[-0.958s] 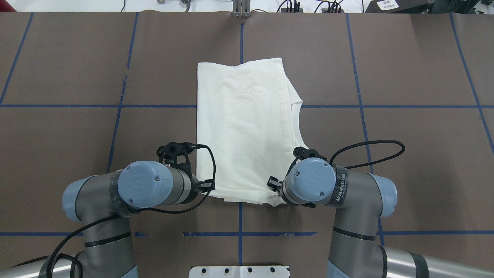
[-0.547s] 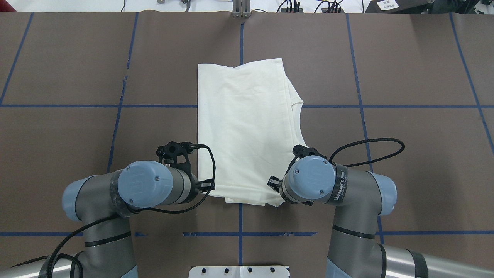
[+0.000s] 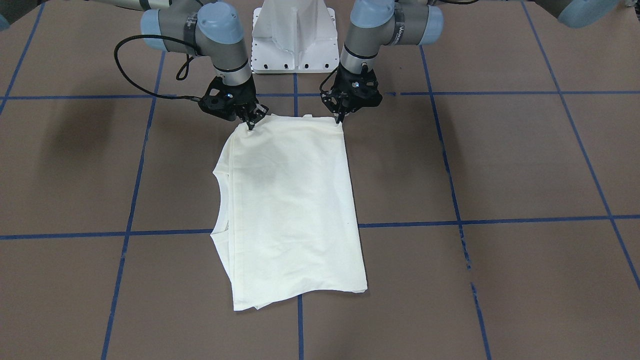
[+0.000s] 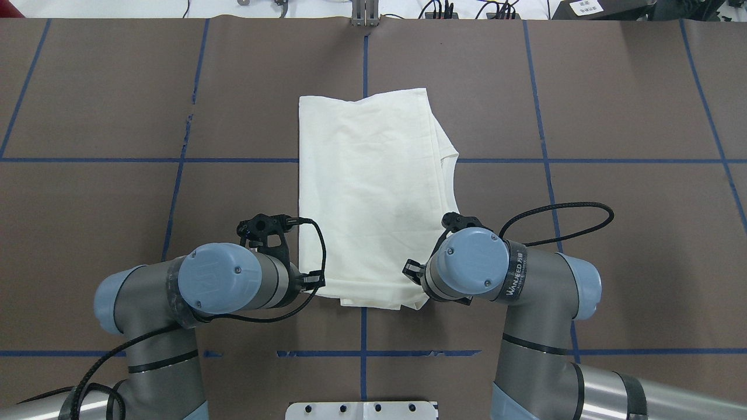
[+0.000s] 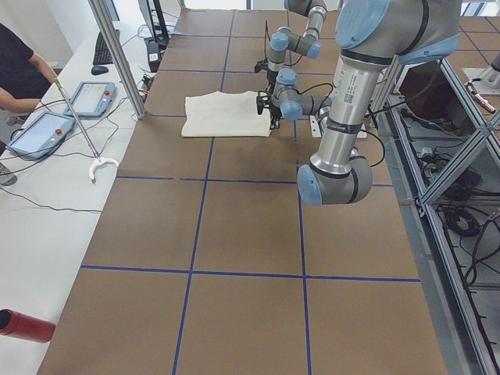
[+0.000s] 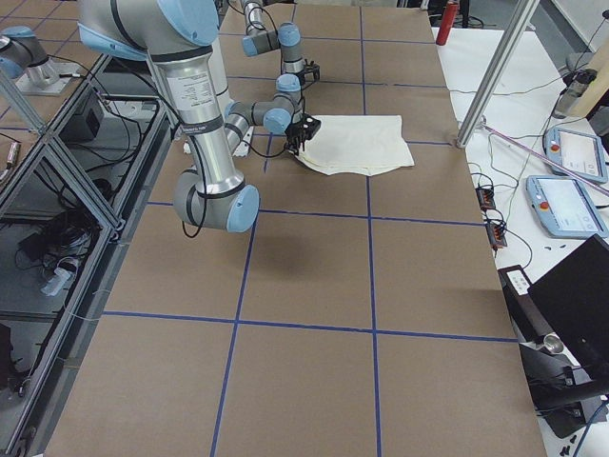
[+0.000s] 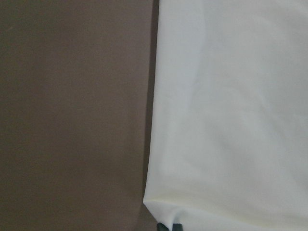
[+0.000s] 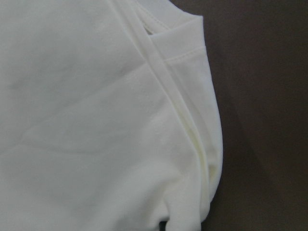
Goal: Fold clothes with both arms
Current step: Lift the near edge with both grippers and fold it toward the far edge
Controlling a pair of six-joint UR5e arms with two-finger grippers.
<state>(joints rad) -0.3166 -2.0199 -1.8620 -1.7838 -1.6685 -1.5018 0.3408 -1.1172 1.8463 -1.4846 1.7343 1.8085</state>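
We judge the T-shirt [image 4: 367, 192] light and limp, best held where the left end effector [image 3: 340, 119] and right end effector [image 3: 251, 124] pinch its near corners.

"WANJEED", in white letters, stands on a black band [image 4: 516, 279] round the right arm [image 4: 534, 332]. A white label [image 4: 586, 7] at the far right is too small to read.
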